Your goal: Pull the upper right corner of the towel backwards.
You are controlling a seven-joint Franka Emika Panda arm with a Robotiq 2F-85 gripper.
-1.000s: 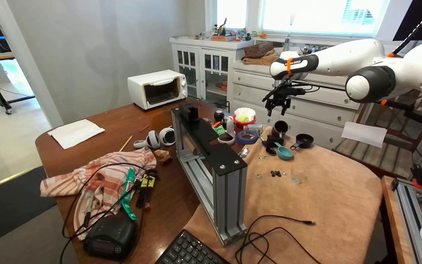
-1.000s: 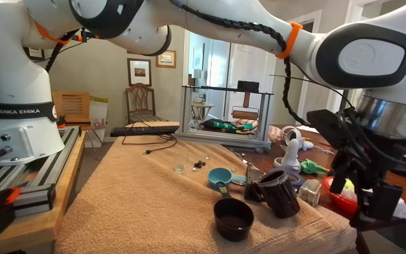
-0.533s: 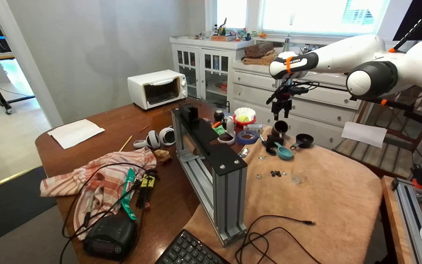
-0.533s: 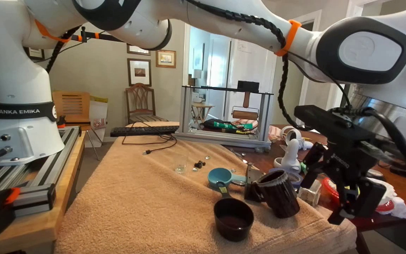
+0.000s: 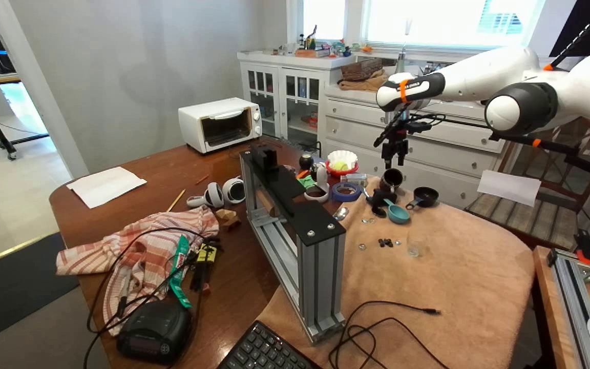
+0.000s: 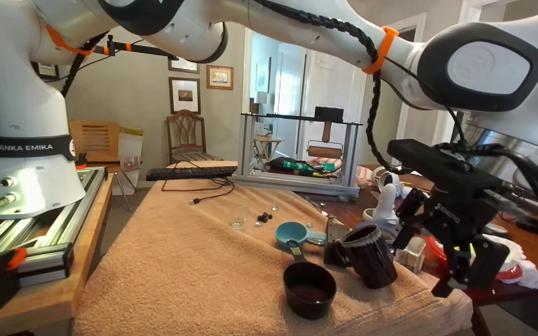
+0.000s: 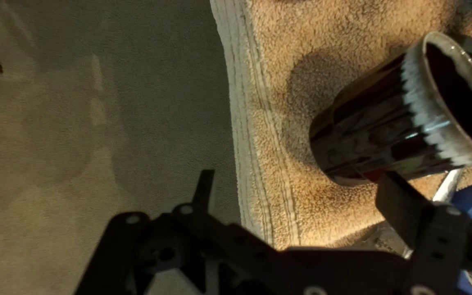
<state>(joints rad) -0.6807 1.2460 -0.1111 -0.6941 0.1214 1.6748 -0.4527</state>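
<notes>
The 2 fingers (image 7: 398, 203) are found wide apart, with nothing held. The tan terry towel (image 6: 180, 280) is spread over the wooden surface (image 5: 238, 287); in the wrist view, its hem (image 7: 250, 164) is seen beyond and between the fingers, its length crossing their closing line. Contact cannot be confirmed. A descent onto the hem is judged due, the tilted mug (image 7: 371, 129) being avoided.

Free room over floor (image 7: 76, 164) beside the towel (image 7: 305, 94), obstacle near its edge: dark mug (image 7: 383, 127).
</notes>
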